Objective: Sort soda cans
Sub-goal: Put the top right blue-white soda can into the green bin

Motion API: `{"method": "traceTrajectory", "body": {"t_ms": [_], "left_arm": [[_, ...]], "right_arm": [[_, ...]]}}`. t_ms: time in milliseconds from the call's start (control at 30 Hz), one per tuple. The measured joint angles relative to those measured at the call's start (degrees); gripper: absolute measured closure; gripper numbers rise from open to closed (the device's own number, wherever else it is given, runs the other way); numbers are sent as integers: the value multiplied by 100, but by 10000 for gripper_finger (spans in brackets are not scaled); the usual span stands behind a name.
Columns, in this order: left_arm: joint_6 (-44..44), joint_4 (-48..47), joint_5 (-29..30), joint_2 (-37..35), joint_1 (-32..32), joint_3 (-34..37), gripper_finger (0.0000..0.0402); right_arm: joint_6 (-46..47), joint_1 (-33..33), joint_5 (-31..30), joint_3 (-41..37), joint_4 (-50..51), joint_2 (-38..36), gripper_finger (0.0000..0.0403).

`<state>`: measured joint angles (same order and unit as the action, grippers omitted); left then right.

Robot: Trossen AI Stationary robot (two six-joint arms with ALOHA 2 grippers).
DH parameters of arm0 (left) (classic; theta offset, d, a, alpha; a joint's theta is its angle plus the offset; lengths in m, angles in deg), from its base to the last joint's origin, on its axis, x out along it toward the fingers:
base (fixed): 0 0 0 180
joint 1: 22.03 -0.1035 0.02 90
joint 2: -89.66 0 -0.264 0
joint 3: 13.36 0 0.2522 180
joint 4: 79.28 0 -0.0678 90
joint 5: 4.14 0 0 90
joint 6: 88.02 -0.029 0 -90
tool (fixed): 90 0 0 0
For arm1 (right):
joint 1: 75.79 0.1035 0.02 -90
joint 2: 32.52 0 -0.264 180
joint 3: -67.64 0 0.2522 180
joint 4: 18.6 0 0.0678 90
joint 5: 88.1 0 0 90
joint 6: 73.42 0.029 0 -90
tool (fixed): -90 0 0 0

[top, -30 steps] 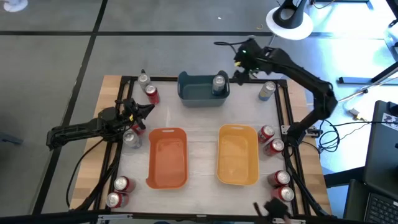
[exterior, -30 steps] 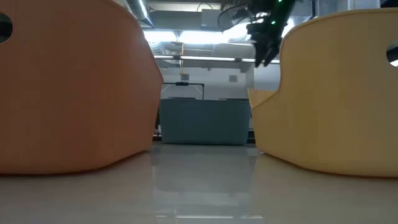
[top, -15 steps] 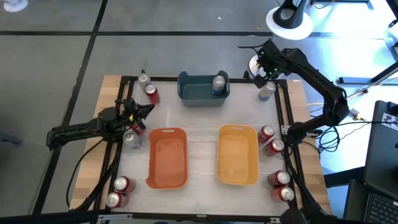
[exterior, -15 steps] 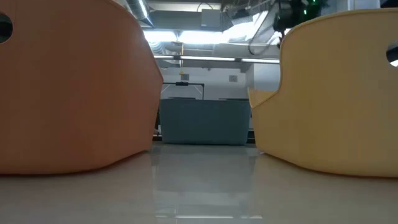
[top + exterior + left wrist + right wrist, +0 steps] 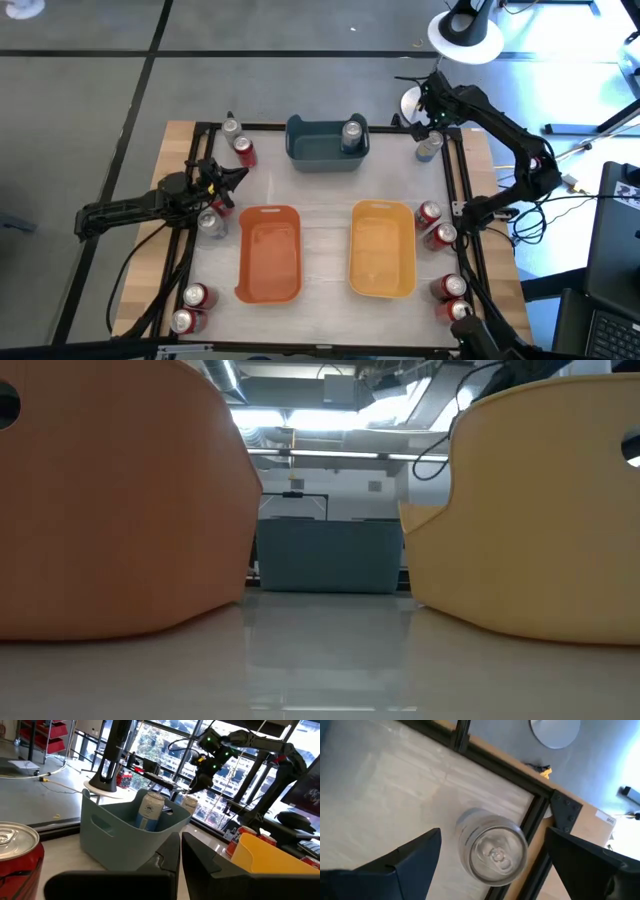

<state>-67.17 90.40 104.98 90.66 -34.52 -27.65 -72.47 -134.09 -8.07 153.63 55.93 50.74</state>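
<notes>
Right claw [image 5: 490, 865] released, straddling silver can [image 5: 492, 851] (low view hides both).

No text, brand, number or sign can be read in any view. The red cans [image 5: 246, 152] and silver cans [image 5: 492, 852] show no legible print, and the bins [image 5: 327, 142] carry no labels.

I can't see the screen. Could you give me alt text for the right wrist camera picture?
Looking straight down, the right tool hangs open over a silver-grey soda can standing upright on the pale table, one dark finger on each side and not touching it. The can stands near the corner of the black frame.
</notes>
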Motion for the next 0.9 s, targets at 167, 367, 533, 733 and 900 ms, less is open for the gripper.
{"method": "traceTrajectory", "body": {"t_ms": [167,367,533,733,900], "left_arm": [[12,-2,0,1,1,0,391],[19,-2,0,2,2,0,391],[19,-2,0,2,0,0,391],[21,-2,0,1,0,0,391],[22,-1,0,1,1,0,391]], "right_arm": [[-273,15,-58,-87,31,238,48],[-286,17,-257,-87,36,535,48],[-272,22,-294,-87,83,705,48],[-295,22,-306,-87,168,952,48],[-378,19,-245,-85,246,1155,48]]}}
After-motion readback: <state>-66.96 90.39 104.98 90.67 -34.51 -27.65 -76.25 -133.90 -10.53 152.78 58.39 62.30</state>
